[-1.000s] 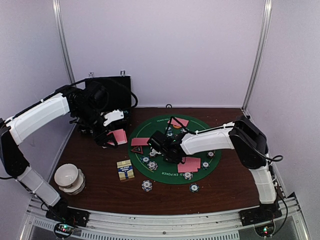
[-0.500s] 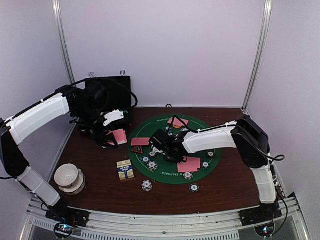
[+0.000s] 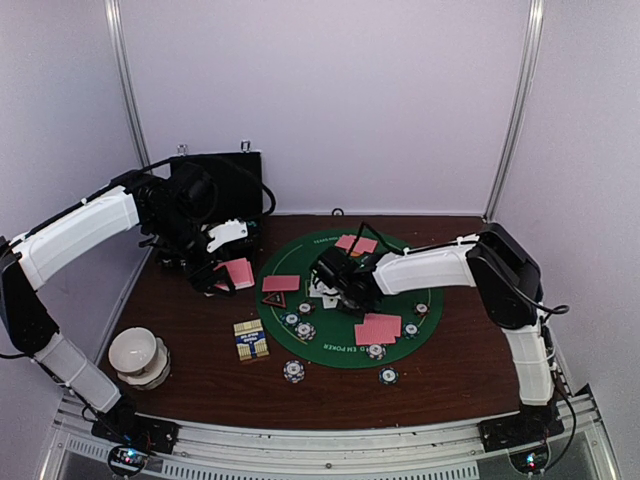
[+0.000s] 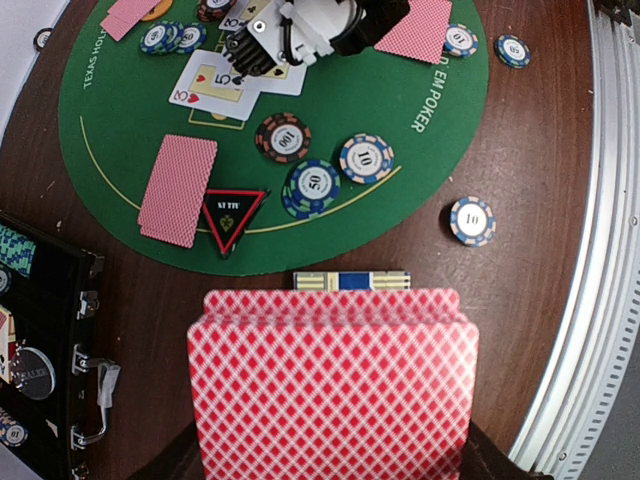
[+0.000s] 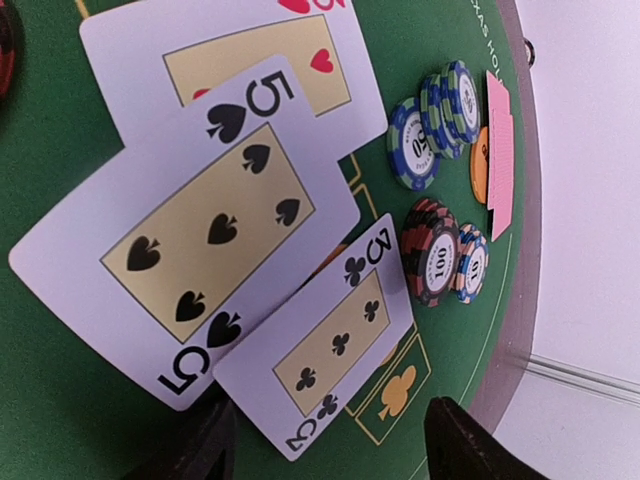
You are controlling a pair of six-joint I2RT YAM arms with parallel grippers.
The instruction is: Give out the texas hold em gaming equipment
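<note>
- Lying face-up near the middle of the green poker mat (image 4: 420, 130) are the three of clubs (image 5: 335, 350), the five of spades (image 5: 200, 235) and a heart card (image 5: 250, 60), overlapping in a loose fan.
- The right pincer (image 5: 325, 455) hangs low over the fan, released: its fingers stand wide apart on either side of the near corner of the three of clubs, which rests flat on the mat.
- Around them on the mat sit a 100 chip (image 4: 282, 137), a 50 chip (image 4: 312, 187) and a 10 chip (image 4: 366, 157), the red triangle marker (image 4: 232, 215) and a face-down pink-backed card (image 4: 178, 188) beside it.
- The left pincer (image 3: 228, 270) is clenched on the deck of pink-backed cards (image 4: 330, 400), held above the table (image 4: 520, 150) just off the mat's left edge, over the blue-and-yellow card box (image 4: 350, 281) and near the black case (image 4: 40, 340).
- Judged from this layout, the step in hand is dealing the shared face-up cards, with three now down.
- The next move probably calls for the right arm to rise clear without dragging the fan, then reach to the deck for another card while the left holds it steady.
</note>
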